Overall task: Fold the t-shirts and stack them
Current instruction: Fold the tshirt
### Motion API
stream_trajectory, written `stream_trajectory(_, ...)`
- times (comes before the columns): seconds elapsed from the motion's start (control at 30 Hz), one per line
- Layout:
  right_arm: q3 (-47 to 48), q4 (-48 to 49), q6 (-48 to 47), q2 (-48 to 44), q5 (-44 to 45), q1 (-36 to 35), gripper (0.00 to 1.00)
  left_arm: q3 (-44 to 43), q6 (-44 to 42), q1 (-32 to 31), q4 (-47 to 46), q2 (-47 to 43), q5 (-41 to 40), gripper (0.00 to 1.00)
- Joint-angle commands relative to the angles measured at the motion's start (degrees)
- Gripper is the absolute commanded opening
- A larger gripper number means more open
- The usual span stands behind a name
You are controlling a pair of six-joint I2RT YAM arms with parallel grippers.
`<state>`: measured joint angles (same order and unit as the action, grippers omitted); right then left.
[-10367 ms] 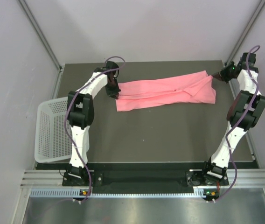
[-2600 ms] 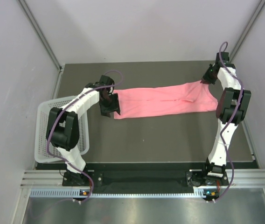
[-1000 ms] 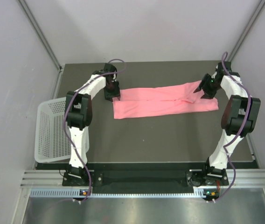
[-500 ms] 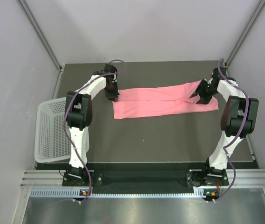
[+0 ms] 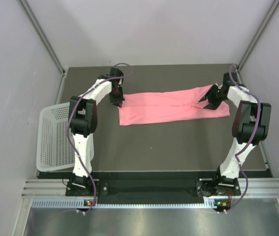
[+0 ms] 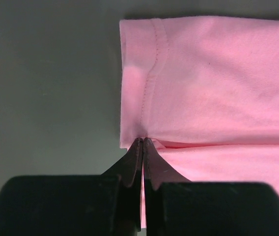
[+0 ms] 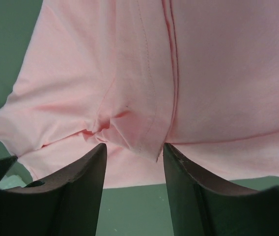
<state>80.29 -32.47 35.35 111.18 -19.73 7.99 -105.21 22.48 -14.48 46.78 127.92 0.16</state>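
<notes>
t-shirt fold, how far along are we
Done: the t-shirt lies on the table as a long narrow strip, folded lengthwise. In hand: the left pincer is shut on the strip's left end; the right pincer stands open with a bunched fold well in from the right end between its fingers, not gripped yet. Left: folding the strip crosswise into a compact bundle and stacking it.

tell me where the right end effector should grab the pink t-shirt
Take the t-shirt well in from its right end, on the stitched, bunched edge between the open jaws of the right end effector. Come down from above: it lies flat as a long folded strip, and the left end effector is shut on the opposite end, so a matching pinch probably suits.
</notes>
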Motion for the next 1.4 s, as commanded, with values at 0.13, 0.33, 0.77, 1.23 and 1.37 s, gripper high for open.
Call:
stream_trajectory(0.13, 1.4, 1.5, 1.5, 1.3, -0.1, -1.0, 0.49, -1.1, 0.2, 0.9, 2.0, -2.0, -2.7, 0.0)
stream_trajectory(0.33, 1.4, 1.5, 1.1, 1.7, 0.2, -1.2, 0.49, 0.3, 0.7, 0.9, 2.9, -3.1, -3.7, 0.0)
stream_trajectory(0.77, 4.4, 3.0, 0.9, 3.1, -0.8, -2.6, 0.11, 2.2, 2.7, 1.2, 3.6, -3.4, -7.7, 0.0)
stream_trajectory(1.23, 14.9, 4.9, 0.9, 10.9, -2.1, -5.1, 0.16, 1.4, 3.0, 1.2, 3.4, -3.4, -7.6, 0.1)
stream_trajectory(1.37, 18.5, 7.7, -1.2, 14.0, -2.7, -5.4, 0.19, 1.1, 2.7, 1.2, 4.1, -4.5, -7.7, 0.22)
